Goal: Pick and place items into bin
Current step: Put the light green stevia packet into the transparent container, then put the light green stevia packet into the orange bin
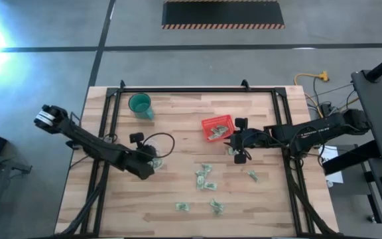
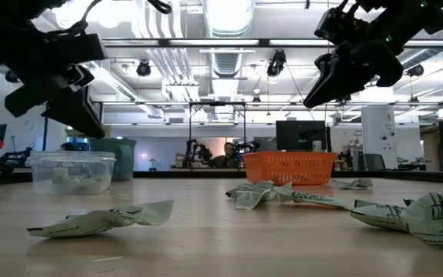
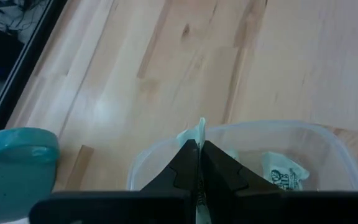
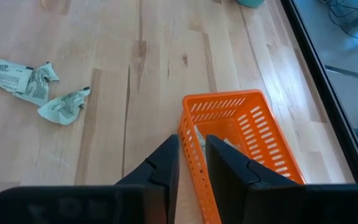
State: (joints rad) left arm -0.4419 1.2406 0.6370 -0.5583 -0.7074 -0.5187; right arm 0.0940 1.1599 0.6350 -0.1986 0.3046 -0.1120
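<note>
My left gripper is shut on a pale green piece. It hangs over a clear plastic tub, which has other pieces inside and stands on the table. My right gripper is slightly open and touches nothing. It is raised above one wall of the red basket, at the basket's right near corner. A pale piece lies inside the basket. Several loose pieces lie flat on the wood toward the near side, and also show in the right wrist view. My left gripper pinches the pale green piece between its two fingers, coming from above and pointing down. A thin edge of the piece sticks out past the fingertips. The piece is lifted clear of the table, above the tub's opening.
A teal cup stands near the table's far left. Black rails run along the left, far and right edges. More crumpled pieces lie near the front edge. Bare wood lies between the tub and the basket.
</note>
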